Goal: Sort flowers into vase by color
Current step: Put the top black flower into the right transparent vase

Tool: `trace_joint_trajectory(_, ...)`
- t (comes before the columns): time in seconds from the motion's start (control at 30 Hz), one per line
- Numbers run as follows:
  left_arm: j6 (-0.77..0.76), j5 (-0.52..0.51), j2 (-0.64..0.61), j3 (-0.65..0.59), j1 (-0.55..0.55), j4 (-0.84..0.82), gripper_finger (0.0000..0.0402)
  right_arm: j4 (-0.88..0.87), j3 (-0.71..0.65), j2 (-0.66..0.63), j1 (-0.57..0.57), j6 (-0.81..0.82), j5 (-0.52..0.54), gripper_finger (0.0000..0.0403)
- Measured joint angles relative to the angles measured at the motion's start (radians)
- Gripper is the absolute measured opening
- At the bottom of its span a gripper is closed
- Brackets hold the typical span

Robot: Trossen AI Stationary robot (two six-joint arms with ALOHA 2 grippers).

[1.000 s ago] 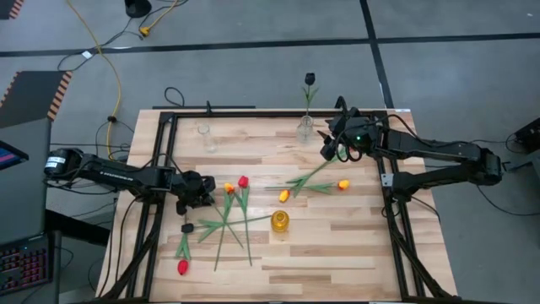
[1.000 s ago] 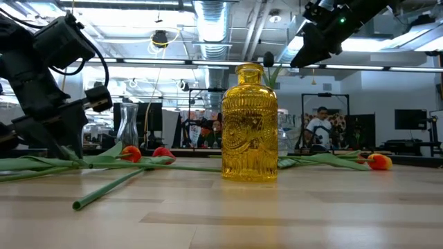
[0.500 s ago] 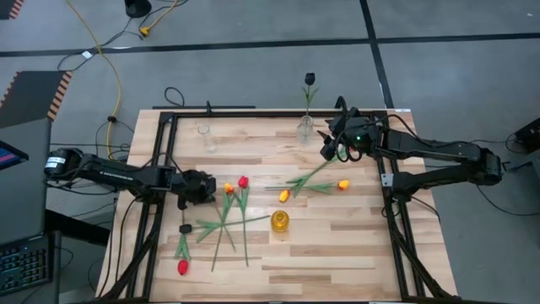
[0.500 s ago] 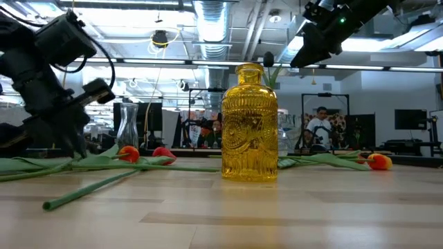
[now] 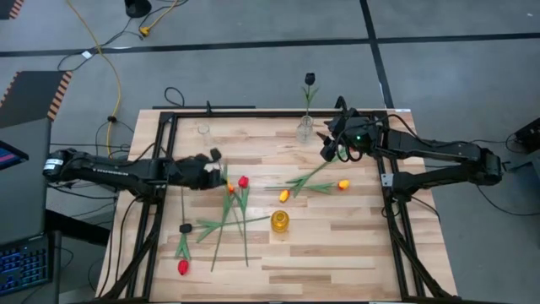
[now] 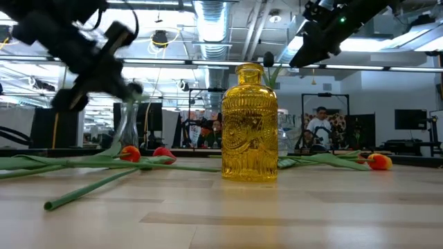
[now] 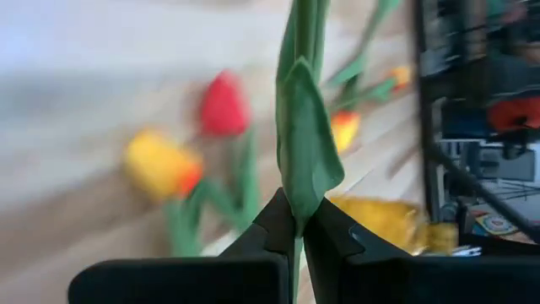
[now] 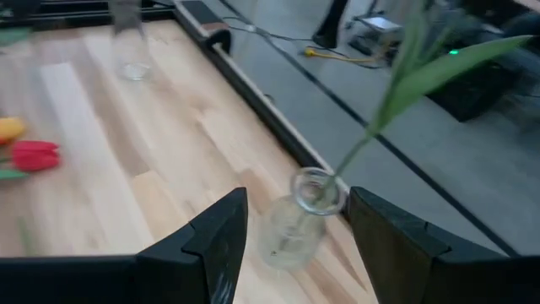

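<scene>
From where I stand, the left gripper [image 5: 211,171] is out over the wooden table [image 5: 354,245], its fingers [image 7: 283,224] pinched together on the green stem and leaf of a tulip [image 7: 305,143], which rises straight out of the grip in the left wrist view. Which head belongs to that stem I cannot tell. Just beside the gripper lie a yellow-orange head [image 5: 229,188] and a red head [image 5: 243,181], their long stems crossing each other in a loose tangle that runs down toward the near edge. A black-headed flower [image 5: 186,228] and another red one [image 5: 182,267] lie further along the left side. Near the middle stands the yellow glass vase [image 5: 279,222], upright, with nothing in it. To its right two more yellow-orange tulips [image 5: 284,195] lie flat, the second head [image 5: 343,184] well apart from the first. At the far edge a clear vase [image 5: 305,130] holds a single black tulip [image 5: 310,78] upright; a second clear vase [image 5: 204,133] stands to the left of it. The right gripper [image 5: 329,145] hovers just beside the clear vase with the black tulip, its fingers [image 8: 215,241] spread wide and gripping nothing.
</scene>
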Motion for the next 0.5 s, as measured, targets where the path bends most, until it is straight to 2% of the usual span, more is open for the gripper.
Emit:
trace_joint_trajectory(0.13, 0.194, -0.072, -0.006, 0.073, 0.031, 0.034, 0.0000, 0.011, 0.000, 0.000, 0.000, 0.000, -0.075, 0.0235)
trace_joint_trajectory(0.3, 0.444, -0.148, -0.006, 0.152, 0.070, 0.062, 0.0000, 0.010, 0.000, 0.000, 0.000, 0.000, -0.090, 0.0235)
trace_joint_trajectory(0.5, 0.702, -0.175, 0.017, 0.175, 0.117, 0.280, 0.0000, 0.010, 0.000, 0.000, 0.000, -0.001, -0.090, 0.0235)
